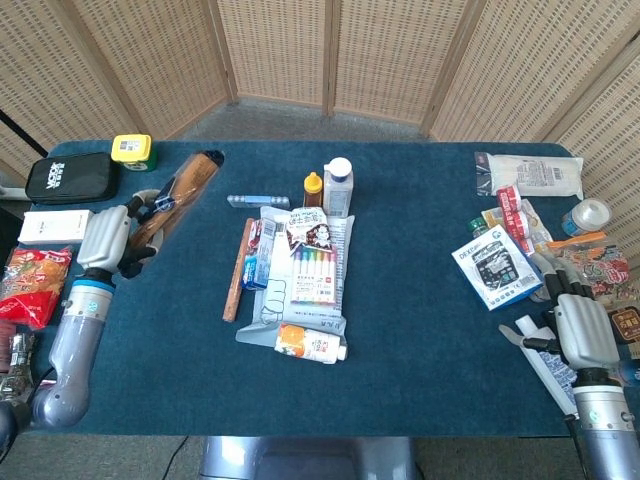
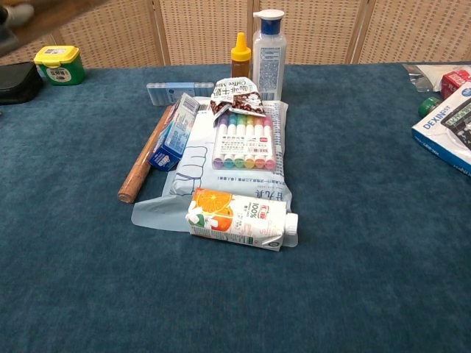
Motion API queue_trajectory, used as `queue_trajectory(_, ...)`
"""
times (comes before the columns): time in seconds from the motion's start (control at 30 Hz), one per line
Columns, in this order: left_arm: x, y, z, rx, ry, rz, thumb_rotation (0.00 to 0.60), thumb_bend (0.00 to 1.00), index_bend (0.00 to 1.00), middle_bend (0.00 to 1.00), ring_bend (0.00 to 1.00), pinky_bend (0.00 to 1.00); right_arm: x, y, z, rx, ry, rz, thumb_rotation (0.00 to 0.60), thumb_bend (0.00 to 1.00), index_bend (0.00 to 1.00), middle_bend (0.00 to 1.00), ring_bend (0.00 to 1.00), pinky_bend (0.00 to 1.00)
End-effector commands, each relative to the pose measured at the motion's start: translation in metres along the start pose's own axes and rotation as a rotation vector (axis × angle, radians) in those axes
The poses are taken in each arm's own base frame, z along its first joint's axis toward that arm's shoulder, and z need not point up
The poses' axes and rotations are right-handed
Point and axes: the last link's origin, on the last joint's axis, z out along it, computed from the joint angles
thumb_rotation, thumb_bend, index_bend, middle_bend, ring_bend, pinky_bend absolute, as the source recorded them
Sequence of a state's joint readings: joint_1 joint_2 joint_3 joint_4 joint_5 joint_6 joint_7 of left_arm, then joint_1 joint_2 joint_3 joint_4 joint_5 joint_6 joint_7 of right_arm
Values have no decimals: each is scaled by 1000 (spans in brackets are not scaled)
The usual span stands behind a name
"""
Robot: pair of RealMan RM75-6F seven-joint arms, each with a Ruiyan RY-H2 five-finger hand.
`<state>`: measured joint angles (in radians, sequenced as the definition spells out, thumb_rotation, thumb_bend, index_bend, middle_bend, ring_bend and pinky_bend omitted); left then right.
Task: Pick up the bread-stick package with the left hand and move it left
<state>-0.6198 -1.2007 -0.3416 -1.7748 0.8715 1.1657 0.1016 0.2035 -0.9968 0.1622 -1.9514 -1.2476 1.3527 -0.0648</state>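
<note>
The left hand [image 1: 103, 240] holds the bread-stick package [image 1: 177, 195] up off the blue table [image 1: 400, 330]. Its fingers are wrapped around the lower end. The package tilts up and away, far left of the marker pack [image 1: 312, 273], with its top near the yellow tub [image 1: 131, 148]. A wooden stick [image 1: 237, 270] lies just left of the markers. The right hand [image 1: 582, 330] rests far right of the markers, fingers apart, holding nothing.

At the lower middle of the chest view, the orange juice carton [image 2: 237, 218] reads "100%". At the right edge, the blue calculator box [image 2: 450, 126] shows "DEXIN". Near the top centre, the brown sachet [image 2: 237, 94] carries "Coffee". Other print is too small to read.
</note>
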Motion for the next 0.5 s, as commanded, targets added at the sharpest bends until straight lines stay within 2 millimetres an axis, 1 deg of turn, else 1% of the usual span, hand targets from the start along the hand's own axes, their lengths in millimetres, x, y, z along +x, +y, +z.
queue_trajectory(0.03, 31, 22, -4, -82, 81, -58, 600, 609, 654, 589, 831, 921, -1, 1, 0, -1, 0, 5, 499, 0, 0, 0, 0, 0)
queue_trajectory(0.1, 41, 34, -5, -126, 106, -91, 600, 608, 654, 590, 828, 915, -2, 2, -1, -3, 0, 7, 500, 0, 0, 0, 0, 0)
queue_trajectory(0.23, 55, 50, -6, -183, 136, -123, 600, 606, 650, 590, 826, 910, -2, 4, -2, -7, 3, 12, 501, 0, 0, 0, 0, 0)
queue_trajectory(0.33, 60, 60, -8, -219, 153, -141, 600, 605, 649, 589, 826, 907, -2, 7, -2, -13, 3, 13, 498, 0, 0, 0, 0, 0)
queue_trajectory(0.5, 62, 66, -11, -244, 160, -149, 600, 602, 649, 589, 825, 905, -2, 8, -2, -12, 2, 14, 499, 0, 0, 0, 0, 0)
